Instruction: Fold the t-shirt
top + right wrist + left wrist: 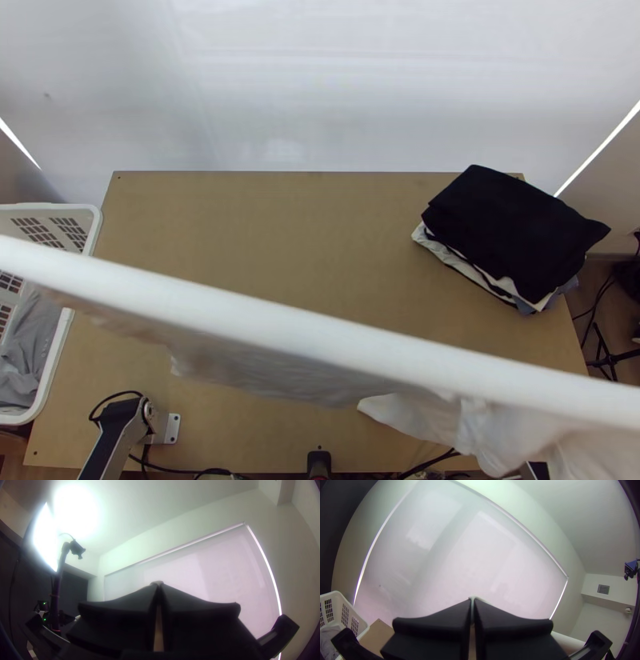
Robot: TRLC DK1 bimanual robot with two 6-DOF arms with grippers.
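A white t-shirt (320, 330) is stretched high above the table, its upper edge a taut band slanting across the top view from the left edge down to the lower right. Below that band the cloth hangs loosely, with crumpled folds at the lower right. In the left wrist view my left gripper (472, 604) is shut, pinching a bit of the white shirt (568, 643) between its fingertips. My right gripper (158, 587) is likewise shut in the right wrist view, with a small piece of white cloth (156, 582) at its tips.
A white laundry basket (95, 228) holding grey cloth stands at the table's left side. Folded clothes, black on top (516, 228), are stacked at the back right of the wooden table (280, 232). The left arm's base (170, 428) sits at the lower left.
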